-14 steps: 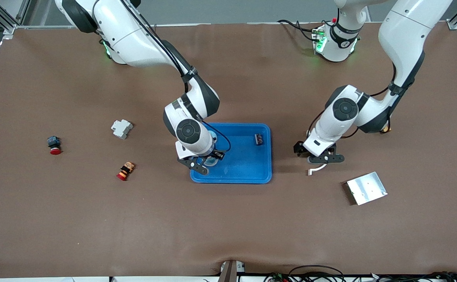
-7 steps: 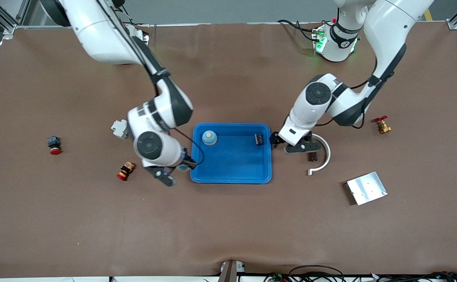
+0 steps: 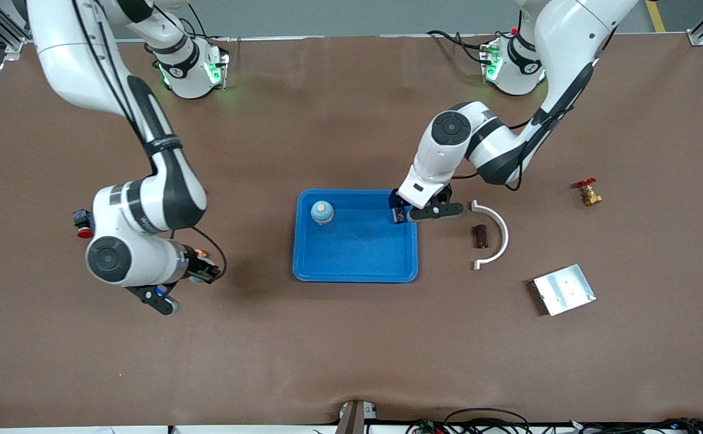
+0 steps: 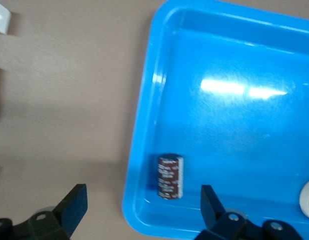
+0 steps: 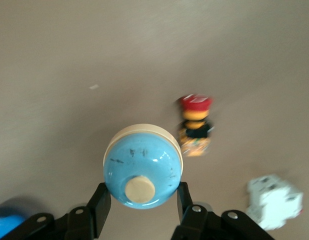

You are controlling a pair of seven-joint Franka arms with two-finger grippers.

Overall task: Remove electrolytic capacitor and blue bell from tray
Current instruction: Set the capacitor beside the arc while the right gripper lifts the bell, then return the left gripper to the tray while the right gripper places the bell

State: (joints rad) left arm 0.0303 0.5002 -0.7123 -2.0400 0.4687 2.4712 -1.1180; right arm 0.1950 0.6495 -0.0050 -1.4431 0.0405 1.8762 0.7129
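Fingers (image 5: 100, 200) of the right gripper (image 5: 142, 192) pinch a blue dome-shaped bell with a cream base and button (image 5: 143, 165). The grip sits on its rim, over the brown table, well clear of the tray toward the right arm's end. That bell is out of the tray but not yet set down.

- Shallow bright blue plastic tray (image 3: 354, 278): a second blue dome-shaped bell (image 3: 321, 212) sits inside, in the corner nearest the right arm's base.
- Dark red cylindrical electrolytic capacitor (image 4: 170, 176): lies on its side inside the tray, against the wall at the left arm's end.
- Left gripper (image 4: 142, 197): hangs over that wall, spread wide, holding nothing. One finger is over the tray floor, one outside the rim.

The capacitor's long axis runs crosswise to the line between the fingers, so they would close on its round flanks. Judgement: the outer finger must clear the rim first.
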